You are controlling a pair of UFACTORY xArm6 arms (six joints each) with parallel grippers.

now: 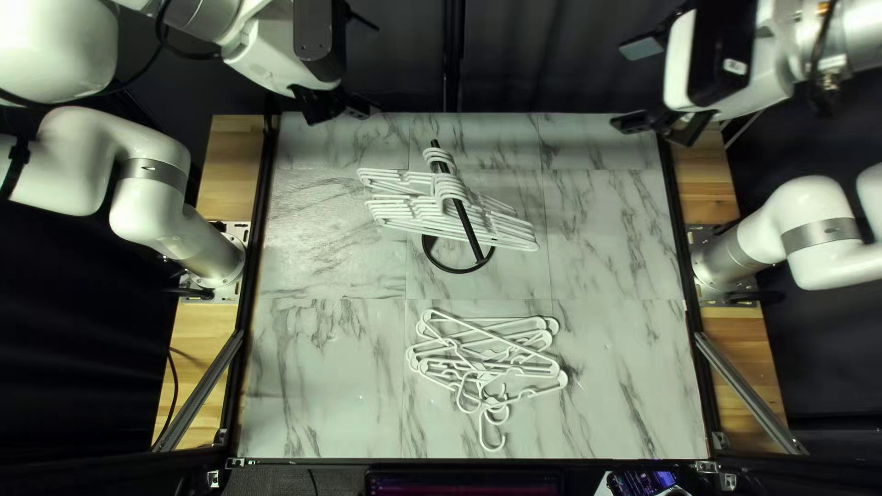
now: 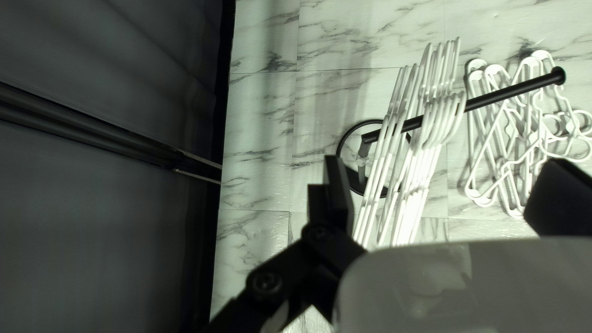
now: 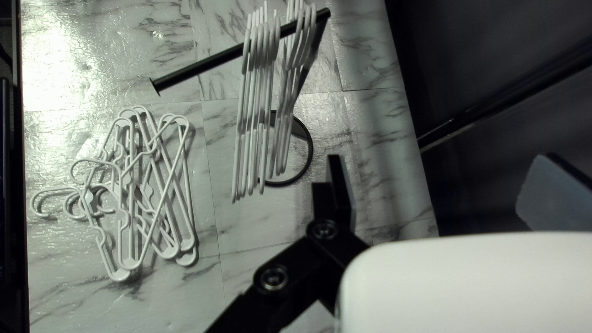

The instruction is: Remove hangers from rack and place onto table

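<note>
Left gripper [image 1: 375,66] and right gripper [image 1: 625,84] stand wide open, gripping nothing, beyond the rack [image 1: 471,236] to its left and right. Right arm's label [image 1: 735,66]: too small to read. White hangers [image 1: 413,214] hang on the rack; others [image 1: 536,365] overlap on the table [image 1: 616,239], nearside of it.

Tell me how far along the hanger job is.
Partly done: a tangle of hangers lies on the table. Nothing is in hand: the left gripper and right gripper are open and empty. The row of hangers on the rack remains to be moved.
</note>
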